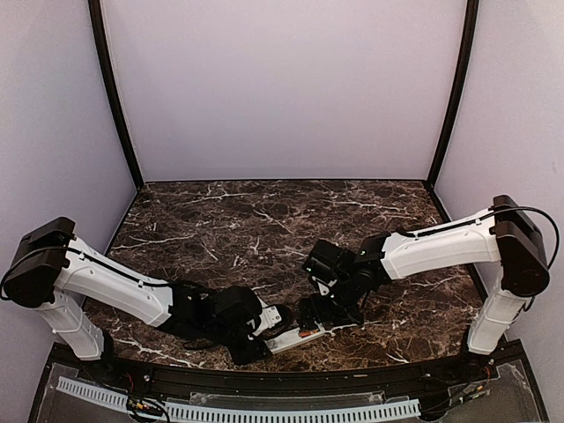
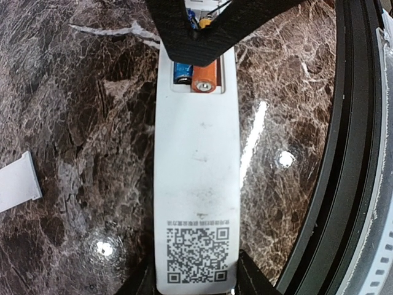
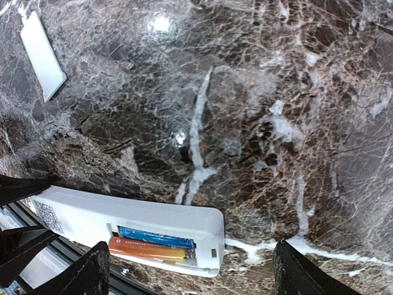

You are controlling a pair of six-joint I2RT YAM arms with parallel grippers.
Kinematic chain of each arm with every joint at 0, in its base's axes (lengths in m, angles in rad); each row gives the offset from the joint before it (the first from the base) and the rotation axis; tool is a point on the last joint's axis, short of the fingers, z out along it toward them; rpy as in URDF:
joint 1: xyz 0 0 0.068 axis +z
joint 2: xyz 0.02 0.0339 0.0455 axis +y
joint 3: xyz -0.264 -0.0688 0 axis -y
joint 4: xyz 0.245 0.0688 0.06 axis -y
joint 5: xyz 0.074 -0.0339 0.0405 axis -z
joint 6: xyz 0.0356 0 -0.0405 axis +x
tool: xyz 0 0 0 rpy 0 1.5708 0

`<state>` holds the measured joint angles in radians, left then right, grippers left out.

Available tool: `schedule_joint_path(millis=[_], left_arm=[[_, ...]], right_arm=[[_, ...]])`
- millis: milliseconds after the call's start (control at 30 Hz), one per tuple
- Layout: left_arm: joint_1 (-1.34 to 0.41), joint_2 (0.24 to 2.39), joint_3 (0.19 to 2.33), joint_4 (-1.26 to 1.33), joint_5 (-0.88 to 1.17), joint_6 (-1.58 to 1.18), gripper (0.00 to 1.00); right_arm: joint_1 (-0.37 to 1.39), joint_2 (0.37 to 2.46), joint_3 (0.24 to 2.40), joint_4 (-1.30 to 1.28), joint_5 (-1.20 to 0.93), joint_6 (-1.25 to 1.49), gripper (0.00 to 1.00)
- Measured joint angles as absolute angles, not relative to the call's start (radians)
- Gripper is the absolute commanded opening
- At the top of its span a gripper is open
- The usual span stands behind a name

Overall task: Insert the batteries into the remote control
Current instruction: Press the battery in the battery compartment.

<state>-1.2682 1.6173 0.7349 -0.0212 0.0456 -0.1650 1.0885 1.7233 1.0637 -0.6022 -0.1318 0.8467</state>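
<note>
The white remote control lies face down on the marble, its QR-code end clamped between my left gripper fingers. Its battery bay is open at the far end and holds the blue battery and the orange-red battery side by side. In the right wrist view the remote shows both batteries, blue and orange-red, in the bay. My right gripper is open just above that end, holding nothing. From above, the left gripper, remote and right gripper are near the front edge.
A small white flat plastic piece, seemingly the battery cover, lies loose on the marble away from the remote; it also shows in the left wrist view. The black raised front rim of the table runs close beside the remote.
</note>
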Motion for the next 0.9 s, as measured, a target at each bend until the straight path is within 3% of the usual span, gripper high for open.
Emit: schedule_joint_path(millis=[433, 900], left_arm=[[-1.268, 1.617, 0.73, -0.009, 0.047, -0.165, 0.39], [-1.268, 1.618, 0.728, -0.004, 0.048, -0.169, 0.39]], right_arm=[[1.085, 1.732, 1.066, -0.596, -0.173, 0.843, 0.91], [1.085, 1.758, 1.073, -0.583, -0.183, 0.836, 0.78]])
